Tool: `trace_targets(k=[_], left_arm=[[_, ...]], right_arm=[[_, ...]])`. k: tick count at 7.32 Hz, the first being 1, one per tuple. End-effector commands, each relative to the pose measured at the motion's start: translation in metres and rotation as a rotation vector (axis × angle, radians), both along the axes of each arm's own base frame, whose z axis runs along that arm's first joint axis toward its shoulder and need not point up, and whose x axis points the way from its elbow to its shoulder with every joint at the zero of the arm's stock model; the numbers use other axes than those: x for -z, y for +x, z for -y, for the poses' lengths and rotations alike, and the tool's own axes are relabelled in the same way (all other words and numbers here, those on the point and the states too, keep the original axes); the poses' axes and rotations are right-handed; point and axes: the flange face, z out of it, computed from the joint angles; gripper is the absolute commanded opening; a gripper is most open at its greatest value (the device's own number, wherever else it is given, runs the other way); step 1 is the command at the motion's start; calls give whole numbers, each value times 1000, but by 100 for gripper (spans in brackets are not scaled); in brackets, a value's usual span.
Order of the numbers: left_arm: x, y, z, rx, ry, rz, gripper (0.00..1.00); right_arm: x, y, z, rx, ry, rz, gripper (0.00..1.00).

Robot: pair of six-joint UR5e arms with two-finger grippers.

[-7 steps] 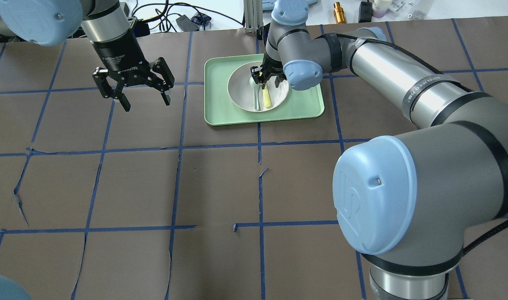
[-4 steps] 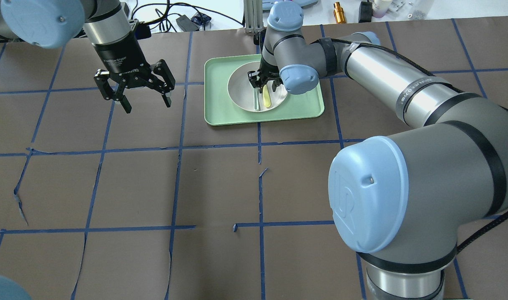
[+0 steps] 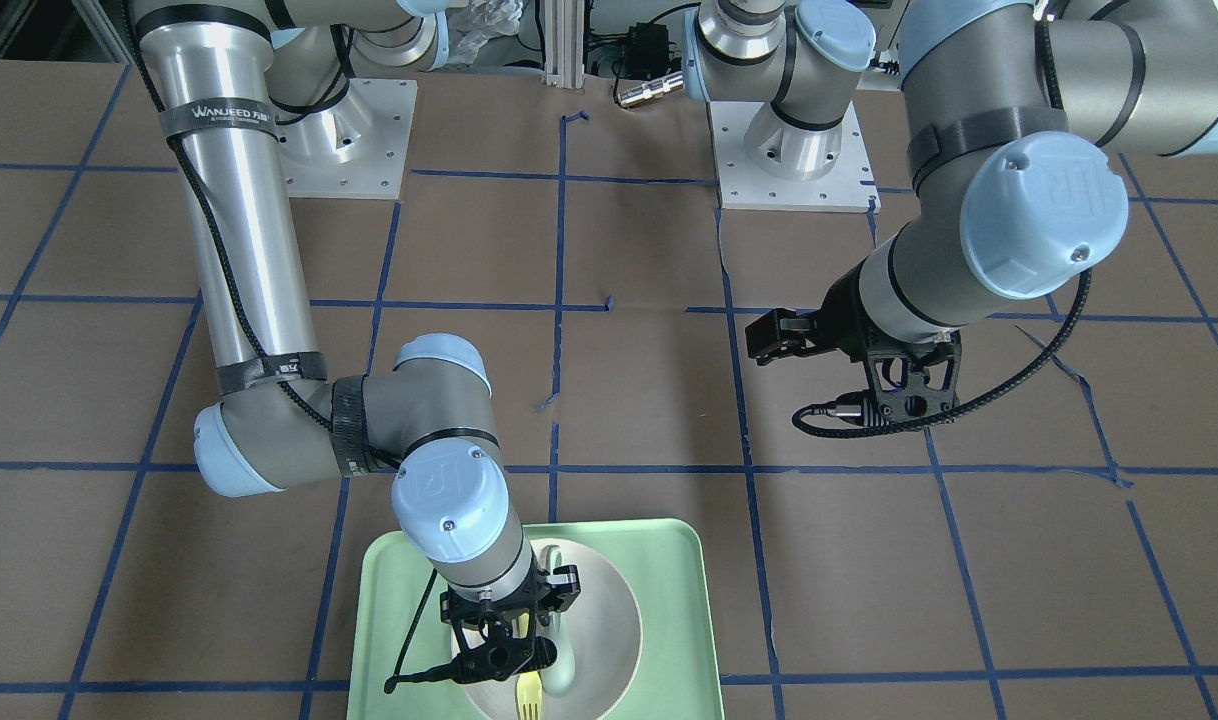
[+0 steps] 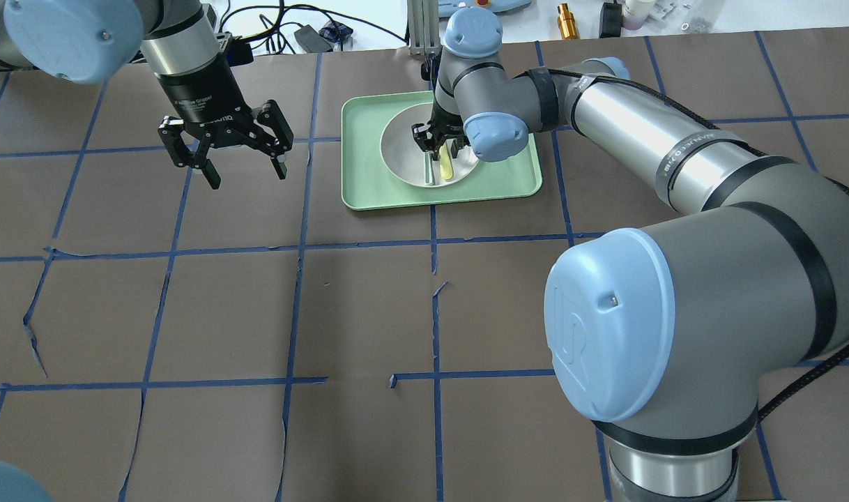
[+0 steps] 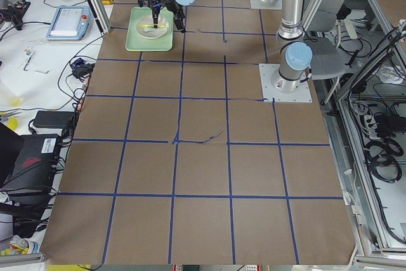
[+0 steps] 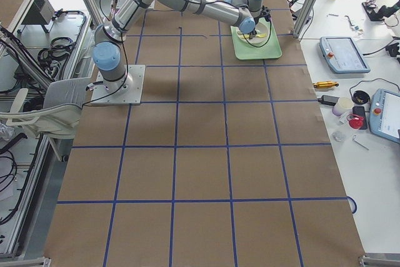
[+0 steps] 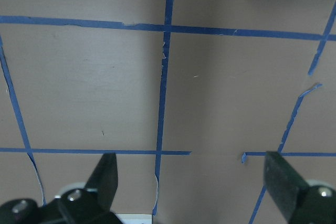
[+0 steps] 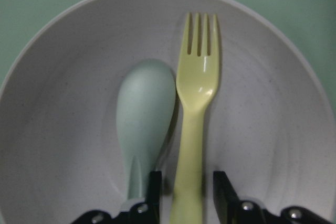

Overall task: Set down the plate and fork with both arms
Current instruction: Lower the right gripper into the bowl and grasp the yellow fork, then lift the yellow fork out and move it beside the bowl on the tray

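Note:
The off-white plate (image 4: pixel 403 150) sits in the pale green tray (image 4: pixel 369 188) at the far middle of the table. The pale yellow fork (image 4: pixel 446 166) lies in the plate, tines away from my wrist in the right wrist view (image 8: pixel 197 93). My right gripper (image 4: pixel 438 148) is down in the plate. Its jaws stand narrowly apart on either side of the fork's handle, with a small gap on each side (image 8: pixel 189 182). My left gripper (image 4: pixel 247 171) is open and empty above the table, left of the tray.
A grey-green spoon (image 8: pixel 144 114) lies in the plate right beside the fork, its handle under one right finger. Cables and small items lie beyond the table's far edge (image 4: pixel 313 35). Blue tape lines, torn in places, cross the brown table cover.
My right gripper has come lower into the plate and now covers more of the fork's handle. My left gripper has barely shifted and stays open.

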Motion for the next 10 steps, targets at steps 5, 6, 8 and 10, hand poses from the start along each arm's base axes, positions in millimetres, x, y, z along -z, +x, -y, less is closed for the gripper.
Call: trace_targets(k=[5,6,8,10], left_arm=[[4,0,-4,1,10,-1,100],[4,0,-4,1,10,-1,100],[4,2,-4,4,9,-3,100],[3,2,-4,4,8,-3,100]], right_arm=[[-13,0,-2,20,-2,5,0],[-21,-1,-4,23,-8,7,0],[-50,-4,-8,29,-16,-6,0],[-72,-26,-8,36,-25,-16,0]])
